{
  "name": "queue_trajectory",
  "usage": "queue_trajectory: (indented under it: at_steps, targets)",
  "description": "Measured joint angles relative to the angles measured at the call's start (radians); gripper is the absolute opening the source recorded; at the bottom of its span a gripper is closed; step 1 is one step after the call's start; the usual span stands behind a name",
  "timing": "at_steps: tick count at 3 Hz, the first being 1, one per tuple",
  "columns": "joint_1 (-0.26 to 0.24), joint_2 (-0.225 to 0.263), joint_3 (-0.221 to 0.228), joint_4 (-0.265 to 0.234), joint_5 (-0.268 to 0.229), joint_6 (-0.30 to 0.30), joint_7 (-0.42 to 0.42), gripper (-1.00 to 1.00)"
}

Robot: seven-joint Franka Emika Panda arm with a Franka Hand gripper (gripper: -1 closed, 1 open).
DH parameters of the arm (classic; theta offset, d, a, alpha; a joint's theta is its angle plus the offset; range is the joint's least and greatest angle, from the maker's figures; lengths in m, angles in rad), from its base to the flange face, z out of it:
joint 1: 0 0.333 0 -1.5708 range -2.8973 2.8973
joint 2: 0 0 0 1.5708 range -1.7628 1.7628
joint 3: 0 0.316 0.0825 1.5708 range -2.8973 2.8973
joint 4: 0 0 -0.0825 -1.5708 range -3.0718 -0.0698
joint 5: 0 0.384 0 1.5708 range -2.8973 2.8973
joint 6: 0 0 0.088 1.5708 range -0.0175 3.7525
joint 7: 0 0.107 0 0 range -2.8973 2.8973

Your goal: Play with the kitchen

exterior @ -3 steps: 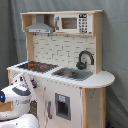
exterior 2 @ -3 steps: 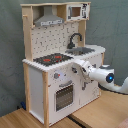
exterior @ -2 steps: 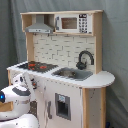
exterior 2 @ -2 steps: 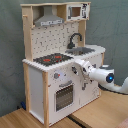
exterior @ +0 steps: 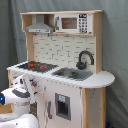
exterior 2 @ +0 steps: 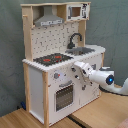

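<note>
reaching at the kitchen (exterior 2: 57, 70) front, gripper (exterior 2: 76, 68) sits up against the panel under the hob (exterior 2: 52, 59), about level with the knobs (exterior 2: 56, 76) and just above the oven door (exterior 2: 65, 95) (likely going for a knob or the door). cannot tell if jaws are apart or together. kitchen stands directly ahead of the jaws, sink (exterior: 72, 74) and faucet (exterior: 84, 58) higher up.

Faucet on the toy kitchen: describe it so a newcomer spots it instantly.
Find the kitchen, tall, white and light wood. On its countertop, beside the red-ringed hob, sits a grey sink. The faucet rises behind that sink: the only black, arched, hook-shaped piece against the tiled backsplash.
</note>
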Motion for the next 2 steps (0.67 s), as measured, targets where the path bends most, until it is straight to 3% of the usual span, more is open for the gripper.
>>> queue_trajectory:
  at_steps: [1, 2]
  targets:
    - [0.000, 0.000, 0.003, 0.000, 0.000, 0.000, 0.002, -1.00]
    - [0.000, 0.000, 0.014, 0.001, 0.000, 0.000, 0.006, -1.00]
